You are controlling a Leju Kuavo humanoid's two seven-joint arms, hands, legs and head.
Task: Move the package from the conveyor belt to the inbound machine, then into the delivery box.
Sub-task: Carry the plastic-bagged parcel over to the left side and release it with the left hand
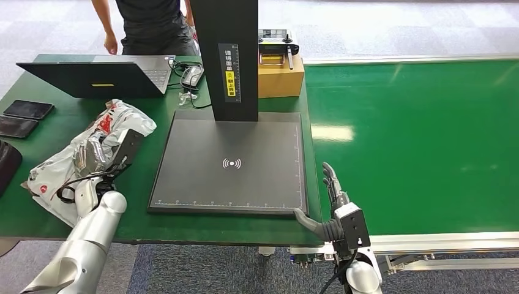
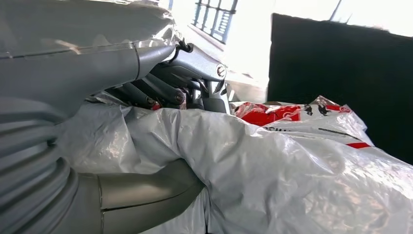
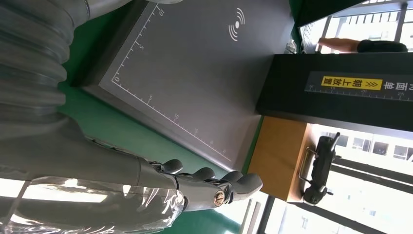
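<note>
Fingers of the left hand (image 1: 101,160) curl round the crumpled white-and-red package (image 1: 110,125), left of the scanner pad (image 1: 232,165); the right hand (image 1: 333,202), fingers straight and empty, hovers at the pad's near right corner.

I see a parcel-sorting test room in an office. There is a long green conveyor belt (image 1: 422,141), a dark scanning machine (image 1: 229,162) with a ruler edge, a laptop (image 1: 98,76) on a green table (image 1: 55,128), and grey carpet.
</note>
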